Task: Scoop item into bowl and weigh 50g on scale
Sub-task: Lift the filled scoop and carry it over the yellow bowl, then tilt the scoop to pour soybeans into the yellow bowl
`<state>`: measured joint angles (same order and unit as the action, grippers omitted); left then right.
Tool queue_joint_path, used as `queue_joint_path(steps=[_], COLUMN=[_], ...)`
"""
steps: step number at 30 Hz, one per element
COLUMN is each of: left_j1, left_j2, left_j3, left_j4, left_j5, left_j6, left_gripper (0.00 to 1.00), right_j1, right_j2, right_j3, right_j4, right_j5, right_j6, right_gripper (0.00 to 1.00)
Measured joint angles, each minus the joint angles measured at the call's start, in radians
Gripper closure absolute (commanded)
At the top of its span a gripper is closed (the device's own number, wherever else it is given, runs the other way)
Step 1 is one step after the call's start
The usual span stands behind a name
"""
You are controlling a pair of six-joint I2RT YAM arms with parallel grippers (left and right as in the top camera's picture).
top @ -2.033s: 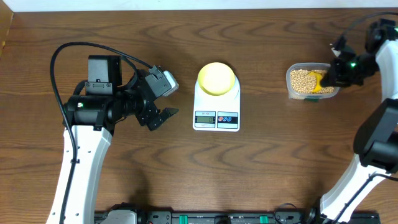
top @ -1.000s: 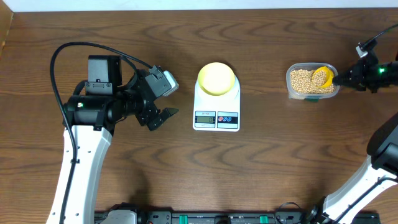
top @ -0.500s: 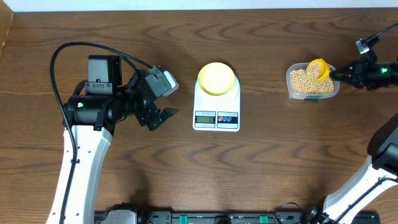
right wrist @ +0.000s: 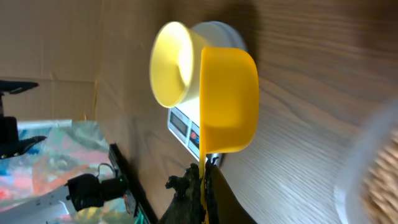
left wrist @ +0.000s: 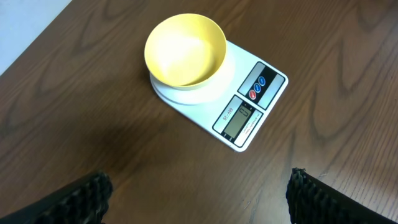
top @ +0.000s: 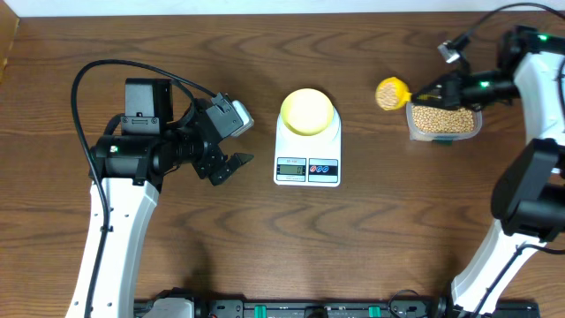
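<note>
We've got the right tool [top: 434, 89] pinching the scoop [top: 392, 92] by its handle, between tub [top: 474, 129] and scale [top: 307, 166]. Left tool [top: 228, 168] spread, empty. Beans [top: 440, 118] in tub; bowl [top: 307, 110] on scale.

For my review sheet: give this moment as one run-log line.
right fingers shut on scoop, between tub and scale | bowl empty on scale | left fingers open beside scale

Bare table [top: 371, 168] separates the bowl [top: 307, 110] on the scale [top: 307, 181] from the clear tub [top: 444, 124]. Only the yellow scoop [top: 392, 92] hangs above that gap (nearer the tub). The bowl's mouth lies open from above. The left gripper [top: 231, 168], jaws spread, stands near the scale's left side without touching it.
</note>
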<state>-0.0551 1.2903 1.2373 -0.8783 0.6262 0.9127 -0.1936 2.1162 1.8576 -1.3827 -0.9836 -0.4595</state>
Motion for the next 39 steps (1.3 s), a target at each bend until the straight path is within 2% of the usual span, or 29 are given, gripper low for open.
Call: queue_joint_path(steps=[14,22,39], left_j1=[0.0,0.0,0.0], left_j2=[0.0,0.0,0.0], left_j3=[0.0,0.0,0.0], left_j4=[0.0,0.0,0.0], left_j5=[0.0,0.0,0.0], left_j6=[0.0,0.0,0.0], left_gripper=[0.08,0.08,0.08], right_j1=[0.179,0.28,0.408], right_j2=[0.0,0.0,0.0], right_j3=[0.006,0.006,0.006], right_j4=[0.249,0.285,0.309], right_j5=[-0.093,-0.028,0.261], right_j6=[0.182,0.214,-0.043], right_gripper=[0.99,0.99,0.99])
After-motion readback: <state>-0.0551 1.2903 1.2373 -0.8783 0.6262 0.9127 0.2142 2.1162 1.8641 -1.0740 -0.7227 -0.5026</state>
